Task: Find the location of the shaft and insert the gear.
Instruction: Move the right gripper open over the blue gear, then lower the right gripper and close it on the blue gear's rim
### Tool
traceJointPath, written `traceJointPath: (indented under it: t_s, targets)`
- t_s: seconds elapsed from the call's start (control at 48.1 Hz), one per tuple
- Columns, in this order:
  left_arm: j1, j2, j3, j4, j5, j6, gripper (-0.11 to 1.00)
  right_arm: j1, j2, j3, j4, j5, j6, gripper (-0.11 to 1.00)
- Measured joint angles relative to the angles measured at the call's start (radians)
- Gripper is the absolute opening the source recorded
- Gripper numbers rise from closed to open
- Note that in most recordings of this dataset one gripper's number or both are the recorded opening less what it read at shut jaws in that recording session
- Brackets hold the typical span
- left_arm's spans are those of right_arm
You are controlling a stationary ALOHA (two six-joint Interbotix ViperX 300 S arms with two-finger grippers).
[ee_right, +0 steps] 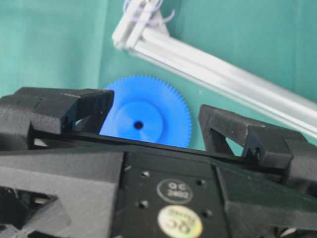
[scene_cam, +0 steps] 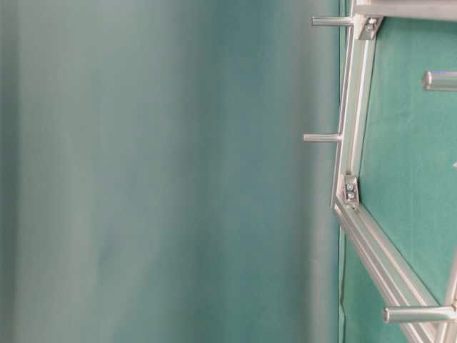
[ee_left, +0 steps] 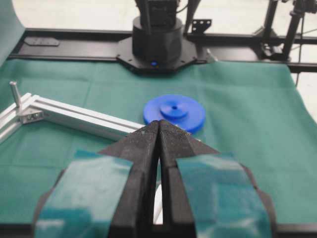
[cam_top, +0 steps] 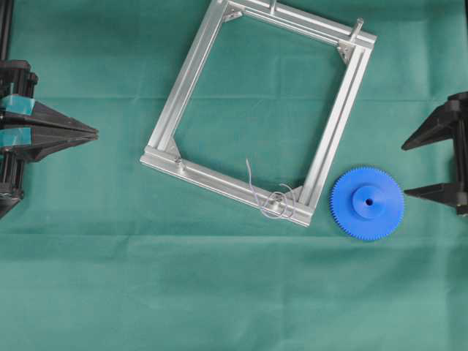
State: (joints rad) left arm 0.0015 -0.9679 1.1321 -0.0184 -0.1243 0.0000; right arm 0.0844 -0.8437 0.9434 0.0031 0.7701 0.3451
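While the gear (cam_top: 367,202) lies flat on the cloth (cam_top: 219,292) just beside the frame (cam_top: 191,73) corner where the shaft (cam_top: 277,204) stands in its wire curls, the right gripper (cam_top: 428,167) waits wide open facing it, probably to grasp it, and the left gripper (cam_top: 93,134) rests closed and empty.

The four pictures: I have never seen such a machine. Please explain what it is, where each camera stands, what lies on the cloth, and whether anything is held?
It is a robot with two arms, each ending in a two-fingered hand. One picture looks down from above, one looks sideways from table height, and two come from cameras on the wrists. On the green cloth lie a metal frame and, beside its corner, a blue gear. A thin shaft with wire curls stands on that corner. The left hand is shut and empty. The right hand is open near the gear and holds nothing.
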Motion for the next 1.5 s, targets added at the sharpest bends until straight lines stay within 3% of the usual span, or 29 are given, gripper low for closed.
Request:
traceJointPath:
  t_s: [0.333,0.665,0.998,1.497]
  targets:
    - [0.000,-0.002,0.000,0.002,0.000,0.000,0.00,0.026,0.094,-0.031,0.000,0.029,0.012,0.93]
    - [0.000,0.000,0.000,0.002,0.002,0.002,0.00,0.044,0.272,-0.032,0.000,0.017,0.014,0.93]
    - [0.002,0.000,0.000,0.000,0.003,0.000,0.00,0.064,0.420,-0.012,-0.002,-0.109,0.048,0.93]
    - [0.012,-0.002,0.000,0.002,0.008,0.000,0.00,0.066,0.485,0.066,-0.003,-0.230,0.114,0.93]
